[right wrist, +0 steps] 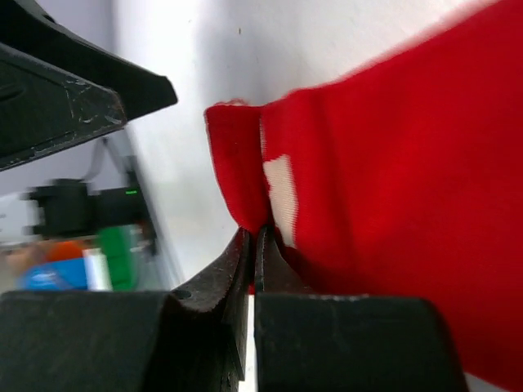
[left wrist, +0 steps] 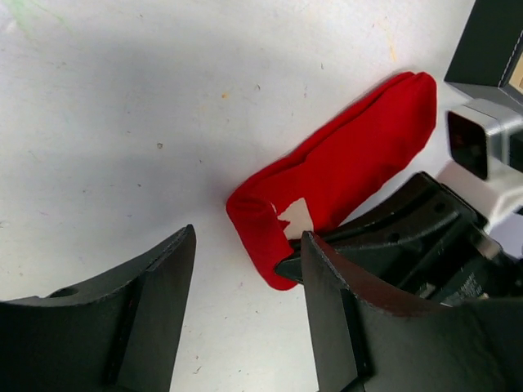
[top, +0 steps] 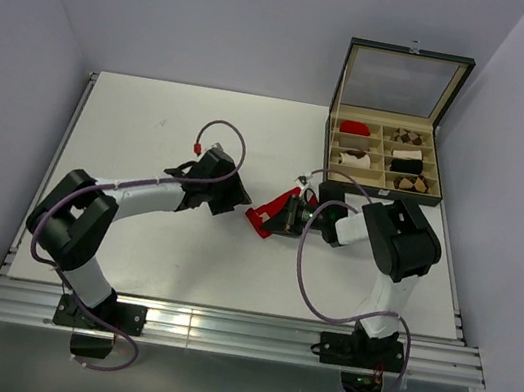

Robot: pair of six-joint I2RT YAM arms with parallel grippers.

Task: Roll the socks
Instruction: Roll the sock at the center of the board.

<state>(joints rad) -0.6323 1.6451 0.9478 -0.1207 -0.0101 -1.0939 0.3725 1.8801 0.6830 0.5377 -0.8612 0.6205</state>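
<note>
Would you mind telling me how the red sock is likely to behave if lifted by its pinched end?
The red sock will probably droop: it is soft fabric, folded over where the right gripper pinches it. It looks thin and light. Lying flat, it should not roll.

no words, numbers or brand marks can be read anywhere; the white patch (left wrist: 296,219) on the red sock (left wrist: 343,155) is blank.

One loose red sock (left wrist: 343,163); one box (top: 383,191); one left claw (left wrist: 248,237); one right claw (right wrist: 253,237).
</note>
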